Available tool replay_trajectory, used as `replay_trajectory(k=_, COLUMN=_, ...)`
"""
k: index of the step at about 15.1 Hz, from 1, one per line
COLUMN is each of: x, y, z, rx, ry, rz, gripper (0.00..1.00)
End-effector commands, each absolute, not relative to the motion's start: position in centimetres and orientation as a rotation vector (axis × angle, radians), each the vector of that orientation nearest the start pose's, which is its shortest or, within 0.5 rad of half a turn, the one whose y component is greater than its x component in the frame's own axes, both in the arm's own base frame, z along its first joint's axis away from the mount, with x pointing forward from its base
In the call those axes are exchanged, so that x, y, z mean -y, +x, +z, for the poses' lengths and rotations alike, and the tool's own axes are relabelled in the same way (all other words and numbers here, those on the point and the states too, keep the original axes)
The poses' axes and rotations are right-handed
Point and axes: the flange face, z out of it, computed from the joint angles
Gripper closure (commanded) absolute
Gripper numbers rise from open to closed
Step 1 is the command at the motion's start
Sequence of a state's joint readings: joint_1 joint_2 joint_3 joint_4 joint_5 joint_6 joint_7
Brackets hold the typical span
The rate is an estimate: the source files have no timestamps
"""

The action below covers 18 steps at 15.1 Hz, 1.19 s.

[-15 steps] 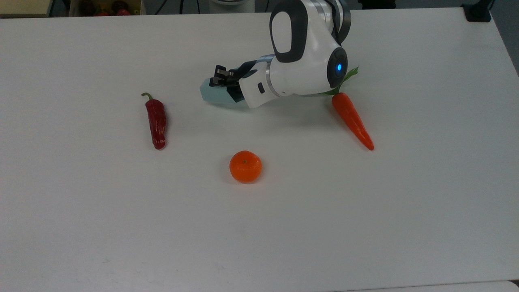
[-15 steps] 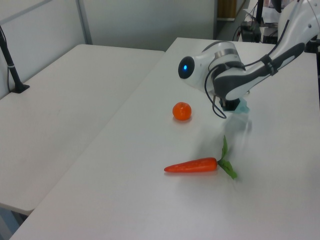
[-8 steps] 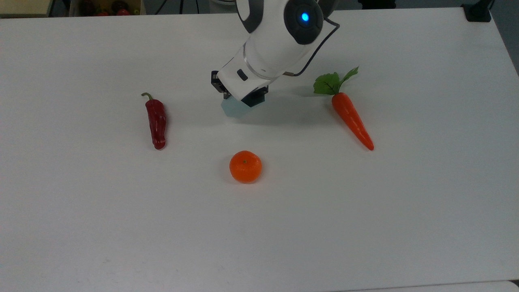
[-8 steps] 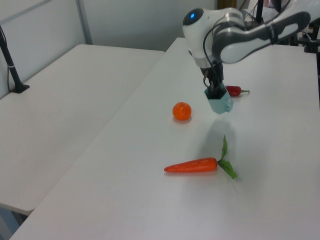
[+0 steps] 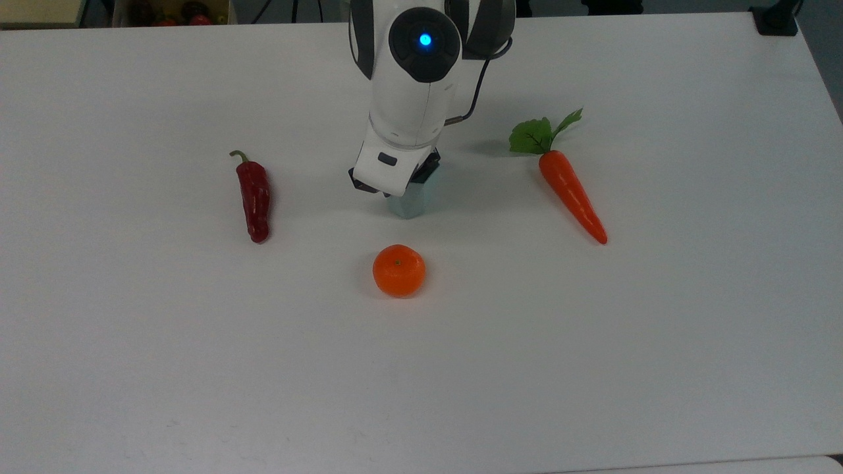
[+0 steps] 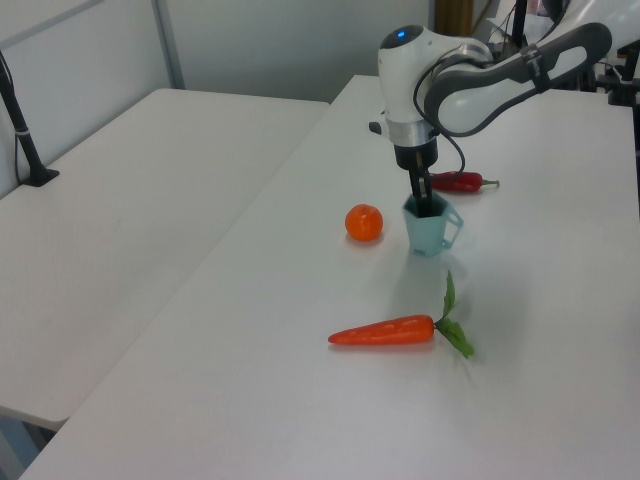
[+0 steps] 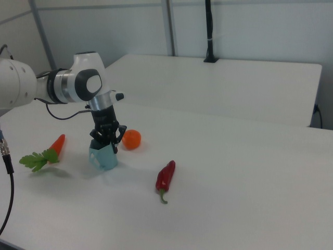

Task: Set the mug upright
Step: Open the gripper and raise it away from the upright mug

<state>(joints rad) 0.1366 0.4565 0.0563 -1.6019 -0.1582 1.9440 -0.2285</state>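
Note:
The pale light-blue faceted mug [image 6: 431,230] stands upright with its mouth up, its base at the white table; in the right view the mug [image 7: 103,158] looks slightly tilted. My gripper [image 6: 424,203] points straight down and is shut on the mug's rim wall, with one finger inside the cup. In the top view my white hand covers most of the mug [image 5: 415,199], and the gripper [image 5: 397,189] sits right above it. A small handle sticks out on the left view's right side.
A tangerine [image 5: 398,270] lies just in front of the mug, a red chili [image 5: 254,197] on the top view's left, and a carrot [image 5: 571,194] with green leaves on the top view's right. The white table [image 5: 197,362] is bare toward the near edge.
My hand has swung from lying sideways to pointing straight down, turning the mug from on its side to mouth up and lowering it toward the table, a little nearer the tangerine.

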Motion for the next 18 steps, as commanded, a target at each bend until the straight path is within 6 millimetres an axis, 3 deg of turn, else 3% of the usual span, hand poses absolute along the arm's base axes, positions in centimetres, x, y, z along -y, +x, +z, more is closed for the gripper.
replay_trajectory(k=1, x=-9.8, y=65.3, z=36.7, rx=0.802, ry=-3.113, rz=0.159, gripper=0.38)
replay_trajectory(k=2, x=-9.3, y=65.3, z=37.5, rx=0.764, ry=-3.1, rz=0.144, gripper=0.07)
replay_trajectory(k=3, x=-9.2, y=65.2, z=38.2, rx=0.746, ry=-3.09, rz=0.14, gripper=0.0)
replay_trajectory(k=7, x=-8.8, y=64.1, z=42.0, rx=0.683, ry=-3.109, rz=0.13, gripper=0.0)
replay_trajectory(k=10, x=-7.8, y=63.0, z=46.5, rx=0.45, ry=-3.168, rz=0.065, gripper=0.0)
replay_trajectory(k=15, x=-3.4, y=59.6, z=55.1, rx=0.124, ry=-3.204, rz=-0.014, gripper=0.0)
replay_trajectory(k=18, x=-0.9, y=57.5, z=58.2, rx=0.016, ry=-3.208, rz=-0.015, gripper=0.0)
